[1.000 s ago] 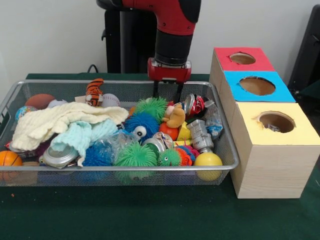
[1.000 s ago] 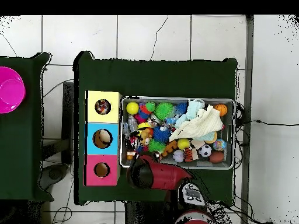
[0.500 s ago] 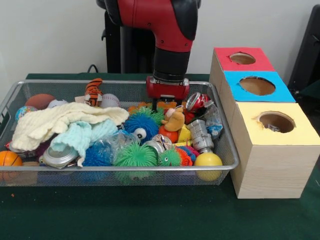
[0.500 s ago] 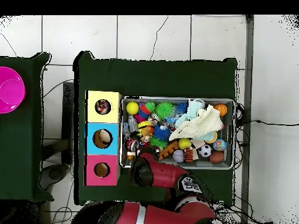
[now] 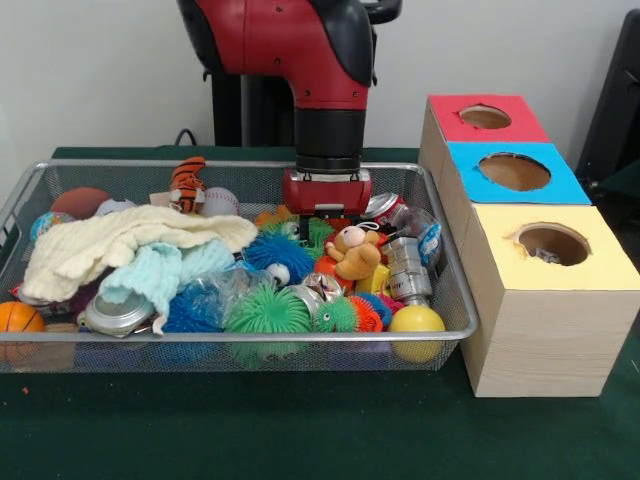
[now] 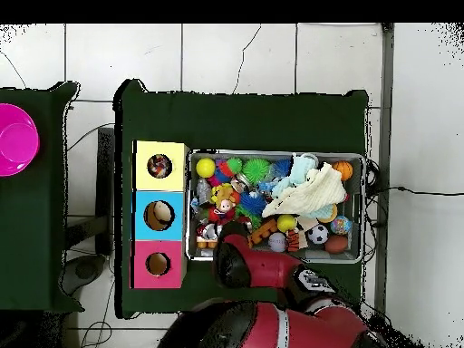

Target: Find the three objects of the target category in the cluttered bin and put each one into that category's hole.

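One wire mesh bin [image 5: 455, 290] stands on the green table cloth [image 5: 300, 430], filled to the rim with toys. At its left end: an orange basketball [image 5: 18, 318] against the near wall, a brown ball [image 5: 80, 201] at the far wall, and a cream knitted cloth [image 5: 120, 240] lying across the heap with a pale blue knitted piece [image 5: 165, 270] just right of it. A tiger-striped toy [image 5: 187, 183] stands upright at the far wall, beside a white ball [image 5: 221, 201]. Centre: a blue fuzzy toy [image 5: 278, 254], and a green spiky ball [image 5: 268, 310] against the near wall. The gripper [image 5: 326, 215] (red body on a black wrist) is down among the toys; its fingers are spread open in the heap. Just right of it: a tan plush animal [image 5: 354, 252], a red can [image 5: 385, 208], a silver can [image 5: 405, 268], and a yellow ball [image 5: 416, 322] in the near right corner. Right of the bin, touching it, stands a wooden box [image 5: 540, 340] with three holes on top: red [image 5: 485, 116] farthest, blue [image 5: 514, 171] in the middle, yellow [image 5: 552, 243] nearest. The overhead view shows an object inside the yellow hole.
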